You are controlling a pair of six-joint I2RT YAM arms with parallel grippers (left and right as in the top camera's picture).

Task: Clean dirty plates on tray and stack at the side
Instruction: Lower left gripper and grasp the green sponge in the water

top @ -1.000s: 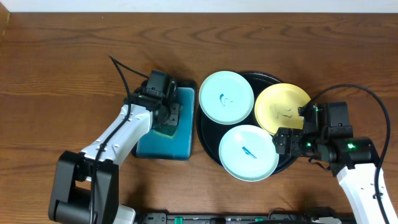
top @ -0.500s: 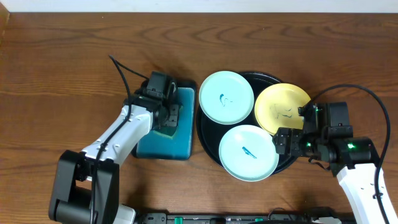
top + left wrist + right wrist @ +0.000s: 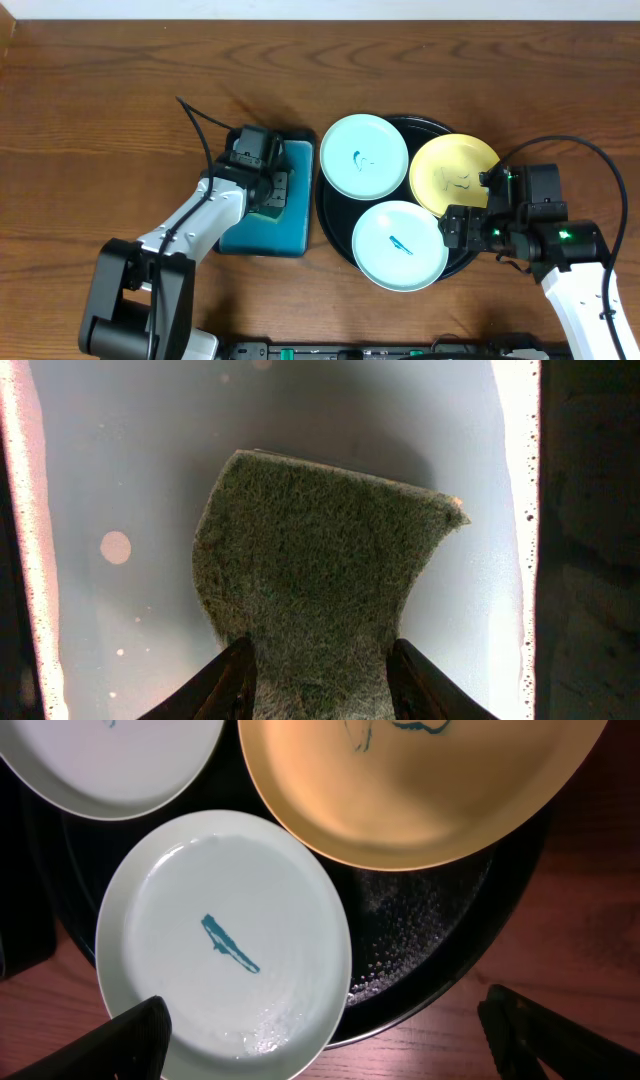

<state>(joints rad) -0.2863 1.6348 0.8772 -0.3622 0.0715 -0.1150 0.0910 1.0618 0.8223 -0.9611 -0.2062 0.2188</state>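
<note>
Left gripper (image 3: 320,660) pinches sponge (image 3: 320,550) in teal tray (image 3: 270,235): pickup step. Right gripper (image 3: 325,1020), jaws spread, hovers at 5 o'clock of tray (image 3: 335,225). All plates (image 3: 380,170) sit dirty on tray; next, carry sponge to a smear (image 3: 398,243).

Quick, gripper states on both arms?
Left gripper: closed on the sponge.
Right gripper: open, holding nothing.

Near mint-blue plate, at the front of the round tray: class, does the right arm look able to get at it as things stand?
Probably yes. The right gripper hangs open at the edge of the near mint-blue plate, and nothing lies on it or between the two.
</note>
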